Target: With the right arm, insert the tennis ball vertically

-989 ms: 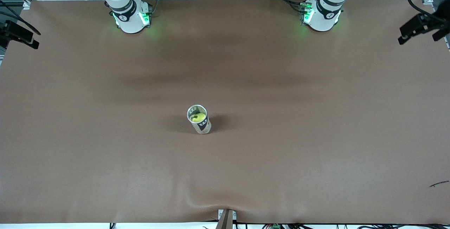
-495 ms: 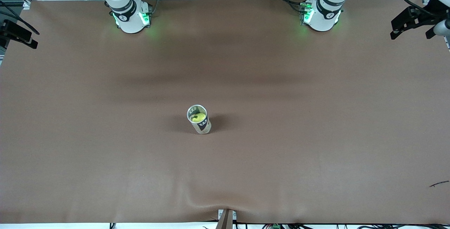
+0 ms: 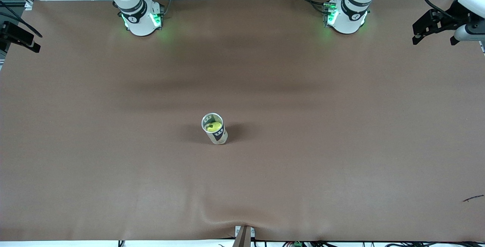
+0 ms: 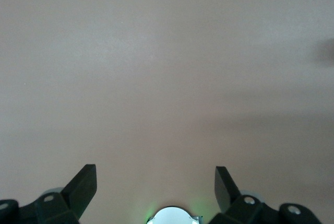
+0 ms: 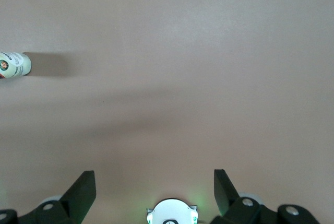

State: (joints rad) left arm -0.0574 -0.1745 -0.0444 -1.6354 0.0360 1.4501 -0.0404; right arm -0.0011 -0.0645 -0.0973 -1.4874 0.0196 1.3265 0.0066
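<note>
A white tennis-ball can [image 3: 218, 136] stands upright near the middle of the brown table, its mouth open upward. A yellow-green tennis ball [image 3: 214, 126] sits inside it. The can also shows in the right wrist view [image 5: 14, 65]. My right gripper [image 3: 22, 40] is up over the table edge at the right arm's end; in its wrist view it [image 5: 155, 185] is open and empty. My left gripper [image 3: 434, 38] is up over the table's edge at the left arm's end; in its wrist view it [image 4: 155, 182] is open and empty.
The right arm's base [image 3: 141, 17] and left arm's base [image 3: 346, 16] stand along the table edge farthest from the front camera. A small dark scrap [image 3: 473, 198] lies near the left arm's end. The cloth bulges at the nearest edge [image 3: 227, 218].
My left gripper has moved in over the table from the edge at its end. The right gripper, the can and the ball have hardly moved.
</note>
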